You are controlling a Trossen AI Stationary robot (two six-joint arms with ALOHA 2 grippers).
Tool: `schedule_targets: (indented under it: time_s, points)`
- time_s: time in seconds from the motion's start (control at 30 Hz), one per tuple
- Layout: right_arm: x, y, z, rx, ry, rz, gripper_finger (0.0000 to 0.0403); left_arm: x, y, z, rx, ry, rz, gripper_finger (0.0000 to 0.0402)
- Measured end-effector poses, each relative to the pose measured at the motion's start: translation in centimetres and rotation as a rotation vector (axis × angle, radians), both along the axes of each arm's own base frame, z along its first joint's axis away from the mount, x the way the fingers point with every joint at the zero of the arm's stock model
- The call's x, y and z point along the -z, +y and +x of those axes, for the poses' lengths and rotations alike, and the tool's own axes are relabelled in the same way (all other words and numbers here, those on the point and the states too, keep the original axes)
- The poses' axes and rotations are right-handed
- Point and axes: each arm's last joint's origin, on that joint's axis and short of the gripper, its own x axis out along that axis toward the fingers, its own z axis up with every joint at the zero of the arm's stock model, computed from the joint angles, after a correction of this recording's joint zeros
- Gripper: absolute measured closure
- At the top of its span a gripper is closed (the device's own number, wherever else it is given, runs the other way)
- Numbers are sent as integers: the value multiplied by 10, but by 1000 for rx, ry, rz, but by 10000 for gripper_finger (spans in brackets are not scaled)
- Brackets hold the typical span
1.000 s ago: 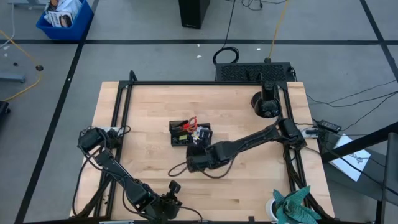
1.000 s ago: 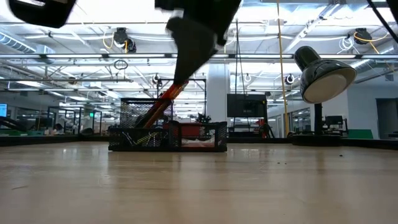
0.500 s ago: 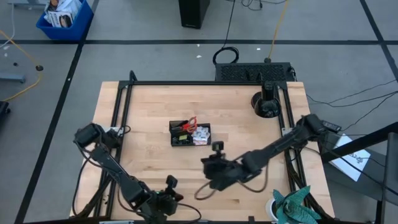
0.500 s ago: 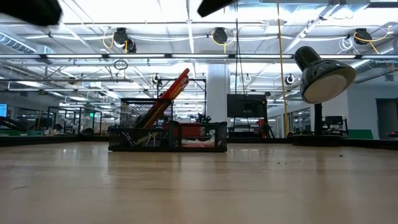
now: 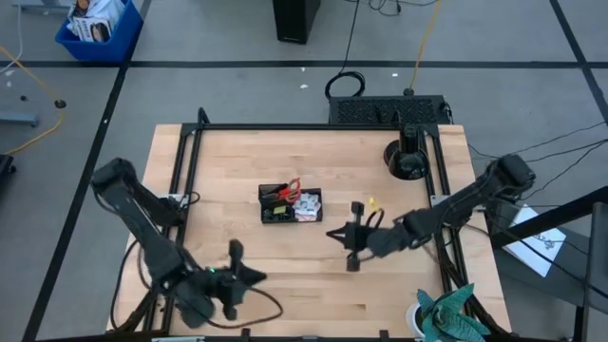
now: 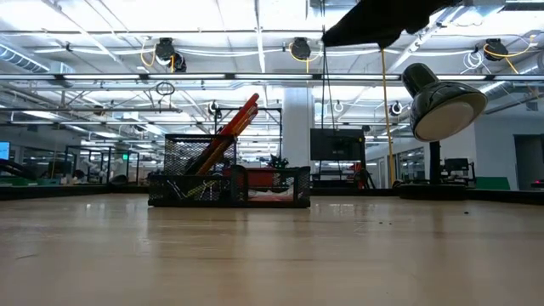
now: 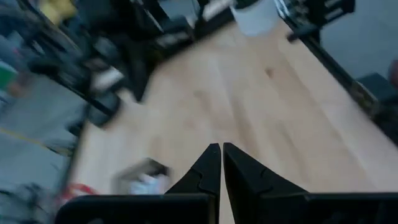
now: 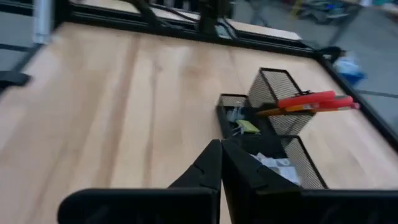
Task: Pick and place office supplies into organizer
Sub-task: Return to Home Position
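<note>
Planks of pale wood form the tabletop (image 5: 237,161), ringed by a black frame (image 5: 186,180). Seen from above, the black rectangular organizer (image 5: 275,215) sits near the middle. Red scissors (image 5: 293,186) poke from its rear, and a pale sticky pad (image 5: 307,204) lies in its right-hand compartment. The left gripper (image 5: 252,276) hangs over the front left. The right gripper (image 5: 334,233) hangs to the organizer's front right, apart from it. Fingers are too small to read here.

At table height, the organizer (image 6: 229,187) shows as fine wire mesh, with the scissors (image 6: 240,121) slanting out of its taller section. The low contents blur behind the mesh. A dark arm part (image 6: 382,21) is cut off at the upper edge.

From the left wrist, the left gripper (image 7: 221,150) has its fingers pressed together over smeared wood grain. A white pot (image 7: 255,15) is cropped at the far edge.

From the right wrist, the right gripper (image 8: 219,147) is likewise pressed together and holds nothing. Just beyond it stands the organizer (image 8: 272,87). Its scissors (image 8: 311,99) and orange pencils (image 8: 289,111) lean from the tall mesh cup. A yellow-green bit (image 8: 247,126) lies in a shallow compartment, and the sticky pad (image 8: 273,163) is partly hidden by the mesh.
</note>
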Motion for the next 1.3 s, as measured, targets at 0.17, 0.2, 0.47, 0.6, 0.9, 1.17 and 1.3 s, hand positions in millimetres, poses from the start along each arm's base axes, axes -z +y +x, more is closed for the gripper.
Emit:
schedule_targets:
  time_s: [0.17, 0.2, 0.47, 0.6, 0.9, 1.17, 1.3]
  points:
    - [-3, -31, -15, -126, -17, 90, 402, -31, 28, -16, 56, -140, 81, 376]
    - [-3, -38, -17, -144, -45, 115, 402, -33, 34, -18, 88, -167, 68, 376]
    - [9, -64, -53, -160, -171, 176, 403, -14, 86, -51, 201, -374, -67, 397]
    - [0, -69, -77, -135, -258, 160, 403, -9, 109, -70, 178, -516, -166, 398]
    - [-16, -75, -113, -130, -361, 83, 403, 7, 146, -103, 78, -608, -191, 399]
    - [-6, -89, -136, -46, -439, 66, 403, 34, 159, -112, 17, -634, -180, 398]
    - [3, -94, -150, -45, -513, 107, 403, 44, 162, -113, 7, -638, -183, 398]
